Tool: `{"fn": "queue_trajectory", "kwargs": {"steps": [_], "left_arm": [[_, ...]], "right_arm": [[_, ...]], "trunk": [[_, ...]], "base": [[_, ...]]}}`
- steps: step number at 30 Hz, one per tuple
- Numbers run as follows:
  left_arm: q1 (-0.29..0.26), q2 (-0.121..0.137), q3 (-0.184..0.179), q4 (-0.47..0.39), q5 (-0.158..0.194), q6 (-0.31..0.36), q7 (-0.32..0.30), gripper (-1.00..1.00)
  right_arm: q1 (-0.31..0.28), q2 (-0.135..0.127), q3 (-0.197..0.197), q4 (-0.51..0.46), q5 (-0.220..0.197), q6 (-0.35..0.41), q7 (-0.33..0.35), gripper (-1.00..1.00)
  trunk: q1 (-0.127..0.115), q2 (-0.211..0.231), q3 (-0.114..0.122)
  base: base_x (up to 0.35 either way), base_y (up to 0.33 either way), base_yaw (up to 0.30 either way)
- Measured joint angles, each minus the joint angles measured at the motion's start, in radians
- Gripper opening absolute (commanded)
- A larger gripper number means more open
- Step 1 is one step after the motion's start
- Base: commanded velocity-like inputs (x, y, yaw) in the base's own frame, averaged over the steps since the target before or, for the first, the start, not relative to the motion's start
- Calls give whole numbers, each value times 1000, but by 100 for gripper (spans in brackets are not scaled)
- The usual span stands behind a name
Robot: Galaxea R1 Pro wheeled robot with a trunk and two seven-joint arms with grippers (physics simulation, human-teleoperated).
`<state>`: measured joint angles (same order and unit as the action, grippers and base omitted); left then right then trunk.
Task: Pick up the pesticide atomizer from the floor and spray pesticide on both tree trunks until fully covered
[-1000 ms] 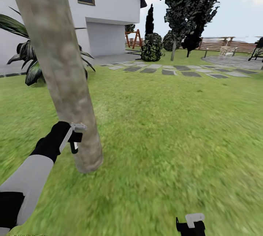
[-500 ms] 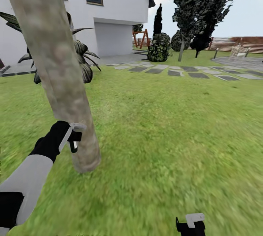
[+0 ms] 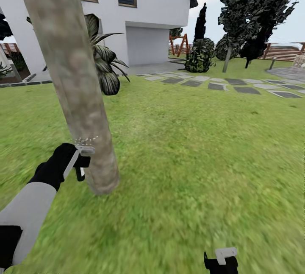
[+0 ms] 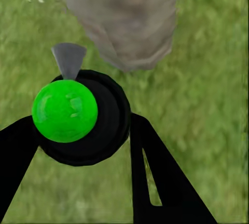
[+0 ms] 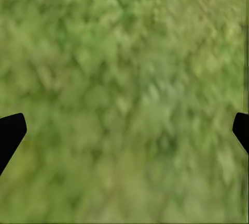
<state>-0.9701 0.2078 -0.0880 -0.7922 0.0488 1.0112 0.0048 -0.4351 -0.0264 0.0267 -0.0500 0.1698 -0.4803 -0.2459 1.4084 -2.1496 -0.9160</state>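
A thick mottled grey-brown tree trunk (image 3: 72, 74) leans up from the lawn at the left of the head view. My left gripper (image 3: 80, 167) is right beside its lower part, shut on the pesticide atomizer (image 3: 84, 152). Tiny white specks hang by the atomizer's pale top, against the bark. In the left wrist view the atomizer (image 4: 78, 115) is a dark round body with a bright green cap and a grey nozzle aimed at the trunk (image 4: 129, 21), held in my left gripper (image 4: 83, 146). My right gripper (image 3: 221, 259) hangs low over grass, open (image 5: 124, 130).
A white house (image 3: 144, 2) stands behind, with a spiky dark plant (image 3: 103, 70) beside the trunk. Grey stepping stones (image 3: 216, 85) cross the lawn toward dark conifers and shrubs (image 3: 199, 55). A slatted wooden fence (image 3: 288, 53) runs far right. Open grass lies to the right.
The head view has panned left, so the house and stones have shifted right. My left hand sits slightly lower against the trunk, and white specks now show at the atomizer's top.
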Motion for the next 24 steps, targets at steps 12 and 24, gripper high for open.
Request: {"fn": "queue_trajectory", "kwargs": {"steps": [12, 24], "left_arm": [[91, 29, 10, 41, 1, -23, 6, -100], [133, 107, 91, 155, -2, -177, 6, -100]], "right_arm": [[0, -4, 0, 0, 0, 0, 0, 100], [0, -4, 0, 0, 0, 0, 0, 100]], "trunk": [[0, 0, 0], [0, 0, 0]], "base": [[65, -273, 0], [174, -130, 1]]}}
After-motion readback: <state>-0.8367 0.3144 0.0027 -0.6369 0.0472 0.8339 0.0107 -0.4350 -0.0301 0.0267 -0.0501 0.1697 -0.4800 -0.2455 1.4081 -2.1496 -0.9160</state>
